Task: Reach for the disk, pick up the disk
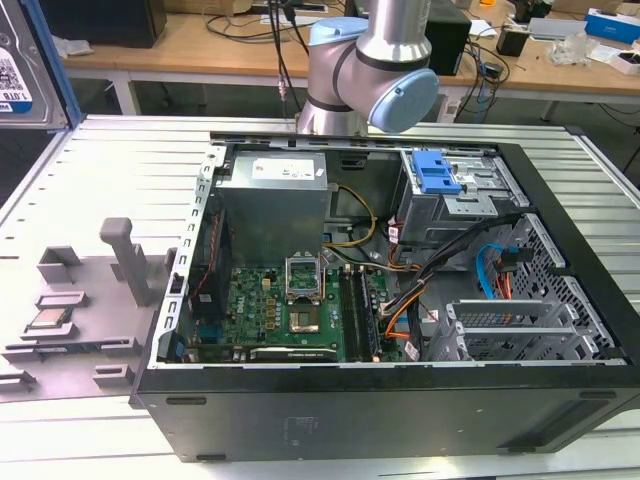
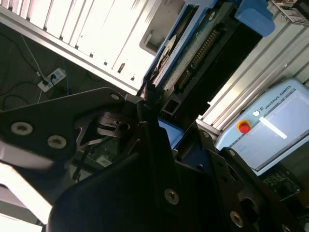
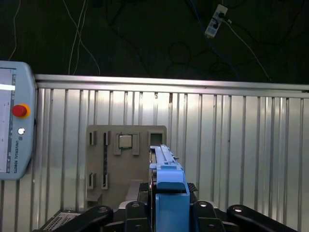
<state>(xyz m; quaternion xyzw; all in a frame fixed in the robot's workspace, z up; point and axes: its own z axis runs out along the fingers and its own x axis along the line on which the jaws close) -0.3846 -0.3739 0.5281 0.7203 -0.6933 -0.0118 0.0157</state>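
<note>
**Between the Jaws: Disk Clamped Edge-On**

Between the black jaws in both wrist views, the disk [image 3: 170,195] is standing edge-on. The jaws are pressing narrowly against its bright blue carrier from both sides, so they are holding the disk. In the second wrist view, the disk [image 2: 200,46] is showing its connector row along one thin edge.

Beyond the disk in the first wrist view, a grey fixture plate [image 3: 125,169] is lying flat on the ribbed metal worktop [image 3: 241,145]. A small square CPU chip [image 3: 125,141] is sitting in one of the plate's pockets. A teach pendant [image 3: 12,140] with a red button is resting on the worktop beside the plate, not touching it. Past the worktop's edge, a power strip [image 3: 216,20] and loose cables are lying on the dark floor.

In the exterior view, the disk [image 1: 18,70] is appearing at the upper left edge, close to the camera, with its labelled face toward the lens and the blue carrier rim alongside. An open computer case [image 1: 380,410] is lying on the worktop [image 1: 100,170]. The fixture plate [image 1: 120,250] is sitting to the exterior view's left of the case. The robot arm [image 1: 370,70] is rising behind the case.
</note>
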